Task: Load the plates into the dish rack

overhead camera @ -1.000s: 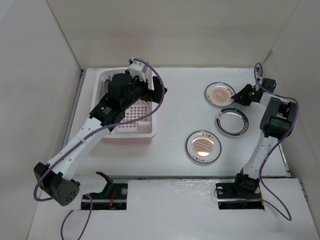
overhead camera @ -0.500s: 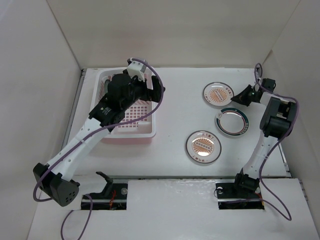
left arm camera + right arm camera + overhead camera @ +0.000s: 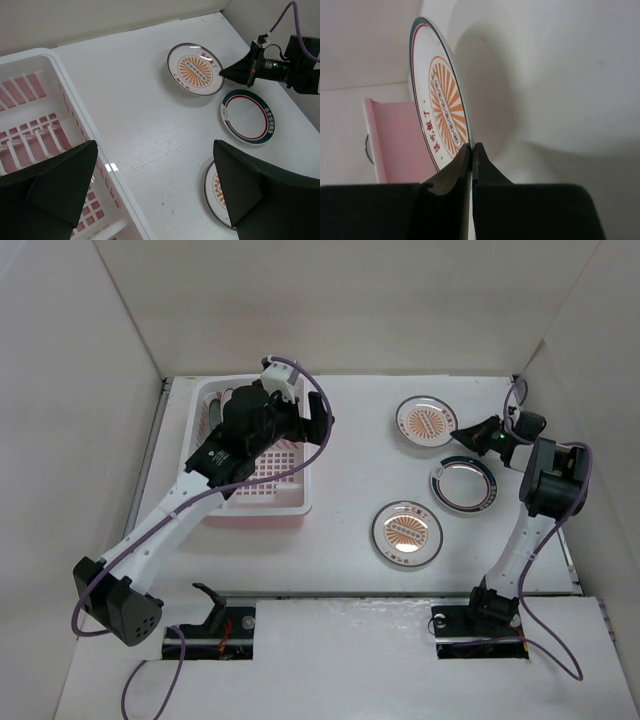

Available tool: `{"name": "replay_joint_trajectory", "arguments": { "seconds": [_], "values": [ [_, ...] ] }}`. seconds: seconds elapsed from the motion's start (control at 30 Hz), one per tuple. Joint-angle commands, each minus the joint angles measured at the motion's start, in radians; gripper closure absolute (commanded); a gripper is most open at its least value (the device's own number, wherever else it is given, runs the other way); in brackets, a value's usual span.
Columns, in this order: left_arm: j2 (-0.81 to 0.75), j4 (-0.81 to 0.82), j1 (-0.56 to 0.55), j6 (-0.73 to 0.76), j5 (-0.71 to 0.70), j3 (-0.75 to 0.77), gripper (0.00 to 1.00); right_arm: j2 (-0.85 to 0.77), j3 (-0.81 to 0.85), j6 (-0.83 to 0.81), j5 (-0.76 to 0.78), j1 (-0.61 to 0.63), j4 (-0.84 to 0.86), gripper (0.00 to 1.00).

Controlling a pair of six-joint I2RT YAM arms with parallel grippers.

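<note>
My right gripper [image 3: 471, 146] is shut on the near rim of an orange sunburst plate [image 3: 442, 120], which is tilted up off the table. From above, that plate [image 3: 425, 423] lies at the back right with the gripper [image 3: 462, 432] on its right edge. A green-rimmed plate [image 3: 463, 485] and a second orange plate [image 3: 405, 533] lie flat nearer the front. The pale pink dish rack [image 3: 255, 502] stands at the left. My left gripper [image 3: 315, 425] hangs open over the rack's right rim [image 3: 100, 165], holding nothing.
White walls close in the table at the back and on both sides. The left arm's body covers much of the rack's inside. A purple cable loops near the right wrist [image 3: 280, 22]. Bare white table [image 3: 145, 100] separates the rack from the plates.
The right gripper closed on the sunburst plate's rim, and the plate shifted left and tipped up. The left arm moved slightly.
</note>
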Motion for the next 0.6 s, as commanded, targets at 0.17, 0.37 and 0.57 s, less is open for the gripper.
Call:
{"name": "replay_joint_trajectory", "arguments": {
  "seconds": [0.17, 0.37, 0.57],
  "values": [
    [0.041, 0.094, -0.003, -0.014, 0.041, 0.038, 0.00, -0.212, 0.055, 0.117, -0.165, 0.143, 0.326, 1.00],
    [0.063, 0.167, 0.010, -0.034, 0.084, 0.018, 0.00, -0.249, 0.092, 0.051, -0.291, 0.300, 0.326, 1.00],
    [0.063, 0.167, 0.030, -0.016, 0.057, -0.002, 0.00, -0.301, 0.092, 0.011, -0.329, 0.407, 0.326, 1.00]
  ]
}}
